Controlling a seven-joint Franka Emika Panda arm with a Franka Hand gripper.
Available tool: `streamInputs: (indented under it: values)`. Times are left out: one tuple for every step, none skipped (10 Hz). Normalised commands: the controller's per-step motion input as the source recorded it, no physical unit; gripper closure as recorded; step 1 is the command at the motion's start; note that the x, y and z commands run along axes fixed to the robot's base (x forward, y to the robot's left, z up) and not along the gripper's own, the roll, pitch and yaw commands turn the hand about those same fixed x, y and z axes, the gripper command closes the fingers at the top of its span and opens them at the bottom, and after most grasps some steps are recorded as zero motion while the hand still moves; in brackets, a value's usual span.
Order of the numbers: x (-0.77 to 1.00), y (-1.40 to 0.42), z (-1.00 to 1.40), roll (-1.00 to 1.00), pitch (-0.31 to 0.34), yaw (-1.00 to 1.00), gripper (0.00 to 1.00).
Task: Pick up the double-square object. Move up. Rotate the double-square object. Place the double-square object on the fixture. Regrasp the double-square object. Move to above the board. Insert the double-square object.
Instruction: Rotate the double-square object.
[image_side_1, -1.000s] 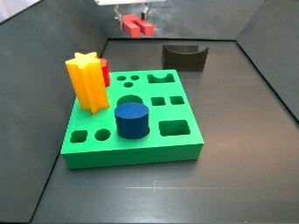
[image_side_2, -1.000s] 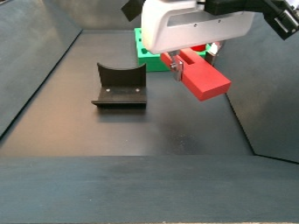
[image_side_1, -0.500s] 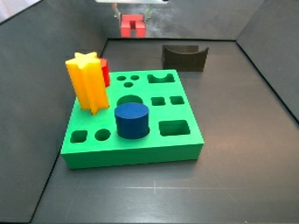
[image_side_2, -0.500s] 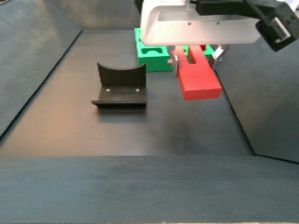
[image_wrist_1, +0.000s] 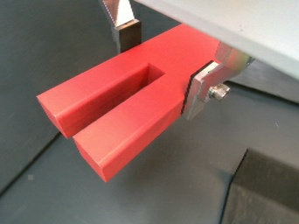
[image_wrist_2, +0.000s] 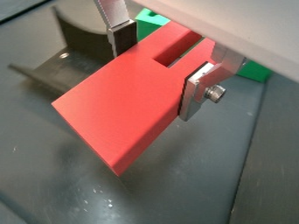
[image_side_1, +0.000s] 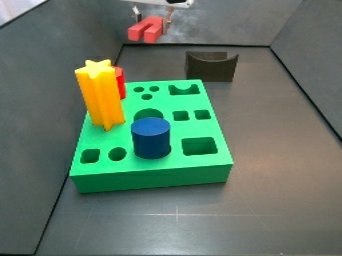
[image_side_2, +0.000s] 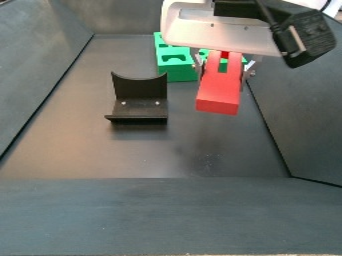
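Silver fingers (image_wrist_1: 205, 86) of the gripper (image_wrist_2: 158, 54) clamp the red double-square object (image_side_2: 219, 86), held off the floor right of centre in a side view. Left of it stands the dark fixture (image_side_2: 136, 97); the green board (image_side_1: 150, 135) fills mid-frame in a side view.

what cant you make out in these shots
- The tool grips the double-square object in the air; wrist body crops its upper end in both wrist views.
- Board: mostly behind arm in a side view.
- Fixture: partly hidden behind the block in a wrist view.
- Red piece: mostly behind yellow star.
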Motion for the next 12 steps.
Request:
streamInputs:
  values:
    - [0.03,0.02,-0.03,-0.01,-0.006,-1.00,1.00]
    - [0.03,0.02,-0.03,-0.01,-0.006,-1.00,1.00]
    - [0.03,0.02,-0.03,-0.01,-0.006,-1.00,1.00]
    - [0.03,0.02,-0.03,-0.01,-0.006,-1.00,1.00]
    - [0.03,0.02,-0.03,-0.01,-0.006,-1.00,1.00]
    - [0.03,0.02,-0.03,-0.01,-0.006,-1.00,1.00]
    - [0.03,0.02,-0.03,-0.01,-0.007,-1.00,1.00]
    - [0.03,0.02,-0.03,-0.01,-0.007,-1.00,1.00]
    - [0.03,0.02,-0.03,-0.01,-0.007,-1.00,1.00]
    - [0.03,0.02,-0.03,-0.01,-0.007,-1.00,1.00]
    - [0.03,0.02,-0.03,-0.01,-0.007,-1.00,1.00]
    - [0.03,0.02,-0.03,-0.01,-0.008,-1.00,1.00]
